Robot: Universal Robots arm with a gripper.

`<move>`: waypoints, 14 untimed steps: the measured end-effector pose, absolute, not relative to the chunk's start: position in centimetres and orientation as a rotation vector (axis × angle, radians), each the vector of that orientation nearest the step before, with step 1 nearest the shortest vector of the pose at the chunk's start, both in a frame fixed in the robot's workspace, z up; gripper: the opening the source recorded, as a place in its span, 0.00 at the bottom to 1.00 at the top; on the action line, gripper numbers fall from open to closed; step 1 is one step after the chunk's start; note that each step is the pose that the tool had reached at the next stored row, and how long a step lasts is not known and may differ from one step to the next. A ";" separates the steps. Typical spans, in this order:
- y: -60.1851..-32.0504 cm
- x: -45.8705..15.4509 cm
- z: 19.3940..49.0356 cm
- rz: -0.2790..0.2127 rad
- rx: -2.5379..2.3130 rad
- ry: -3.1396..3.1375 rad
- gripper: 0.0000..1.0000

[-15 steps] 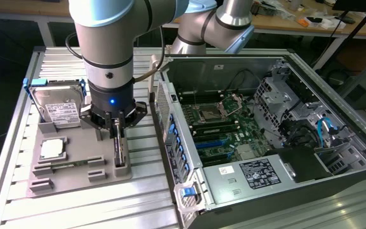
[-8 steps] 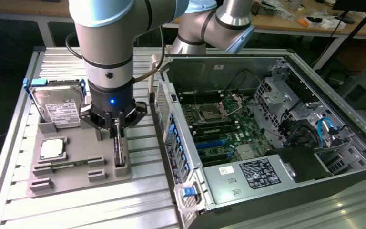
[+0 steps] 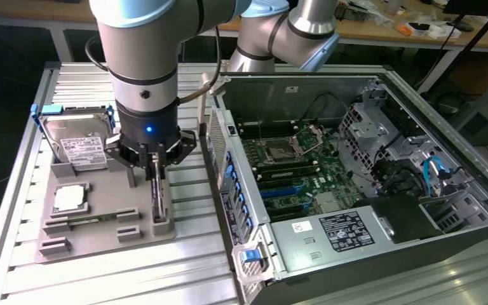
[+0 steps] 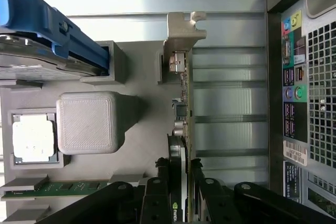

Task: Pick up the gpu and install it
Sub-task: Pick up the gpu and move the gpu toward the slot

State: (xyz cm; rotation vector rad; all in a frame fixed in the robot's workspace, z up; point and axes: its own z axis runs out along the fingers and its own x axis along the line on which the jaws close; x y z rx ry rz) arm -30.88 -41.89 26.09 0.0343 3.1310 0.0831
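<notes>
Fingers of the hand stand on either side of the gpu, narrowed down until they press against its two faces, so the hand is clamped on the card. The gpu stands on its long edge in a slot of the grey holder, at the holder's edge nearest the computer case, and its lower edge sits in the slot. From the wrist view the card runs away from the hand, with its silver bracket at the far end, beside a raised grey post of the holder.

On the same holder, towards the exterior view's left, a silver hard drive in a blue frame stands upright in its own slot, a square silver CPU chip lies flat in a recess, and a green memory stick lies in a slot near the front. The holder rests on a surface of aluminium slats. The case lies open on its side just to the exterior view's right of the holder, its motherboard exposed, and its rear ports face the holder.
</notes>
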 end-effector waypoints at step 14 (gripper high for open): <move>-41.9 -30.9 28.8 0.091 0.034 3.132 0.27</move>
